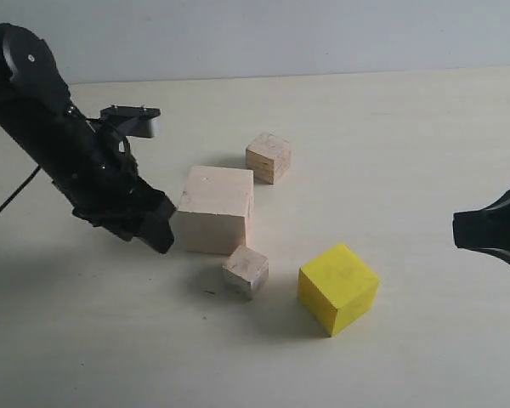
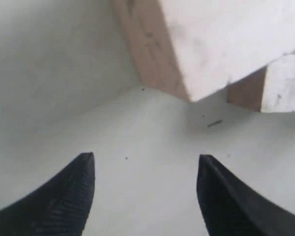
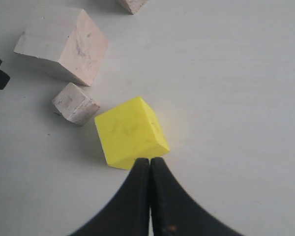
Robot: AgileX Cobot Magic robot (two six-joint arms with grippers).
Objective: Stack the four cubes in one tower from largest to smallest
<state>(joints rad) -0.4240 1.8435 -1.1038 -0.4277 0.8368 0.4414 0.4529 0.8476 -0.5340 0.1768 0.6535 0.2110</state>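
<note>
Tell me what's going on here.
Nothing is stacked yet; every cube sits on the table. The left gripper, open and empty, is low beside the large cube. The right gripper, shut and empty, points toward the yellow cube. The small cube and greyish cube lie untouched.

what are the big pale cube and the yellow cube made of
Big pale cube: looks like unfinished light wood, matte, with faint marks on top and browner side faces. Yellow cube: evenly bright yellow and matte, with no grain showing. It could be painted wood or plastic; the look leaves that open.
</note>
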